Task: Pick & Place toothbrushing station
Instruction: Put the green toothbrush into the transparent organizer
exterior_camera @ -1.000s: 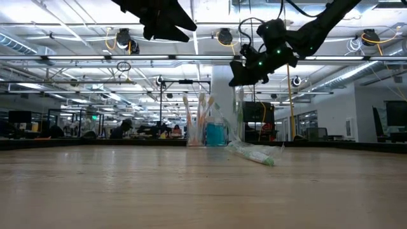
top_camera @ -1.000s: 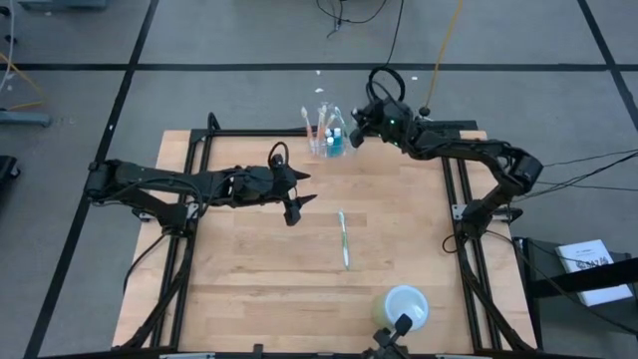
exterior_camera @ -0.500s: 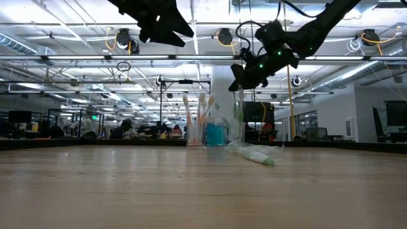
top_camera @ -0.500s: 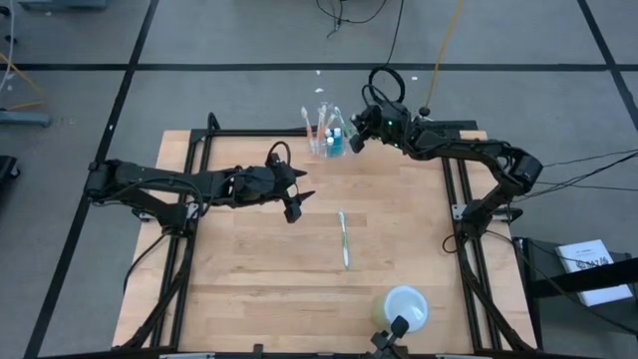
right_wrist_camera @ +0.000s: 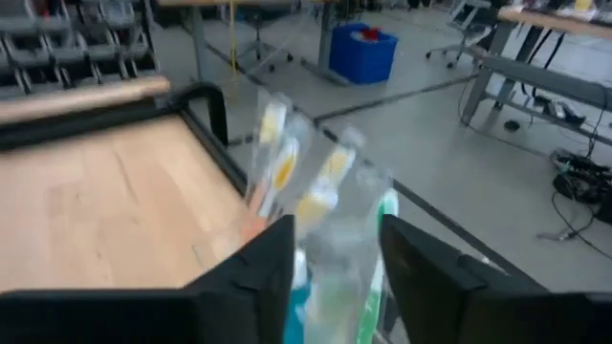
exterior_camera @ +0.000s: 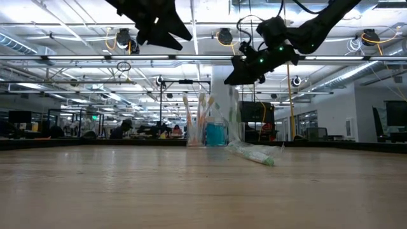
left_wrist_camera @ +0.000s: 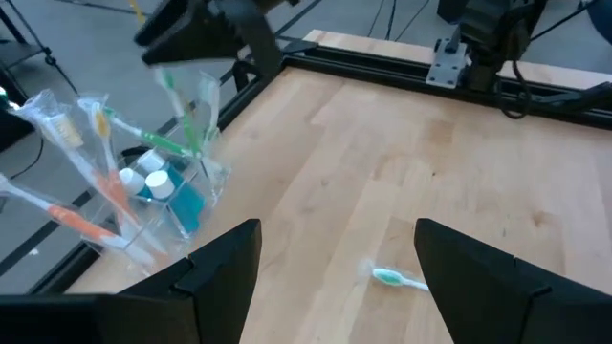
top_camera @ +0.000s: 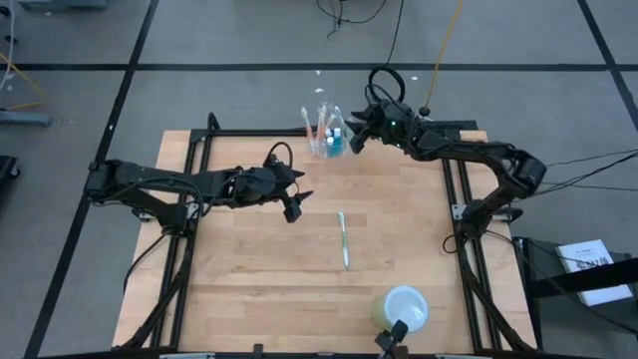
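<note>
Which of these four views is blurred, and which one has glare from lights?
The right wrist view is blurred: the small clear plastic holder cup of wrapped toothbrushes smears between the right hand's fingers. The low view has glare from bright ceiling strip lights. The high and left wrist views are sharp.

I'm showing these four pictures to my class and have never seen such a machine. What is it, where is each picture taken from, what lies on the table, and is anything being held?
It is a robot with two dark arms at a wooden table. One picture looks straight down, one looks level across the tabletop, and two come from cameras on the wrists. At the far edge stands a clear holder cup filled with wrapped toothbrushes. One loose toothbrush lies mid-table, and a pale round tub sits near the front edge. The right gripper hovers beside the cup, fingers apart, gripping nothing. The left gripper waits open above mid-table, empty.
</note>
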Available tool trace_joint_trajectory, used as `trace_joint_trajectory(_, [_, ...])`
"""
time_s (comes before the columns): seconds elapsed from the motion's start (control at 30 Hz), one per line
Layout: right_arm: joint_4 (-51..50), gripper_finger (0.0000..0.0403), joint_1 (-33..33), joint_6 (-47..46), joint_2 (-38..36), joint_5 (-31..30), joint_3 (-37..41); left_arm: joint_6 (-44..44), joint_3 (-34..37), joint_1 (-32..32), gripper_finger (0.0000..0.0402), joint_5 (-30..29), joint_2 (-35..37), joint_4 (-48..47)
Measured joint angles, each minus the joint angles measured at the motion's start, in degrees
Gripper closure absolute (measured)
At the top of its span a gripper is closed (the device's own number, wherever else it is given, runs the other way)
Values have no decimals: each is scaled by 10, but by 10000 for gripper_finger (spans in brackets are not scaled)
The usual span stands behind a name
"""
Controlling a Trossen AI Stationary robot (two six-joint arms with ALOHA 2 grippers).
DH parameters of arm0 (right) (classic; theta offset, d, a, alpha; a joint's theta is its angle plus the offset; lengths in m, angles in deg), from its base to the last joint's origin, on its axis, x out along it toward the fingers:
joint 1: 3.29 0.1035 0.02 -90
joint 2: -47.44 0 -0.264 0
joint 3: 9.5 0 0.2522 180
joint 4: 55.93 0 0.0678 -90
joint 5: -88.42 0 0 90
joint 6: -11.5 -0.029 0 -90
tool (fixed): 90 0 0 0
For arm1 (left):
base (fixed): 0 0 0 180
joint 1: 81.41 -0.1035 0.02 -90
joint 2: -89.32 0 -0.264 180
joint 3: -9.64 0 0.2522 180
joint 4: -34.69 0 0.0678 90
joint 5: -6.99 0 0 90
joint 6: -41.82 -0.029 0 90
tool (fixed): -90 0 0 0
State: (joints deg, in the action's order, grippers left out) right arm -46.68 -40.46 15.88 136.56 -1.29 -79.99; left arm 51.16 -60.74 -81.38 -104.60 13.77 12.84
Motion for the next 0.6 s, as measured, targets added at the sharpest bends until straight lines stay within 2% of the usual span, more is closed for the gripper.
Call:
trace_joint_trajectory(0.13, [2,210,3,-21,-16,-1,0,5,0,0,119,-5,-3,-4])
trace_joint_trajectory(0.3, [3,175,3,-20,-46,0,0,14,0,0,119,-7,-11,-7])
trace_joint_trajectory(0.5, [-25,166,13,-19,-121,0,0,37,0,0,119,-10,-42,-23])
trace_joint_trajectory(0.6, [-59,170,26,-15,-166,0,0,54,0,0,119,12,-77,-17])
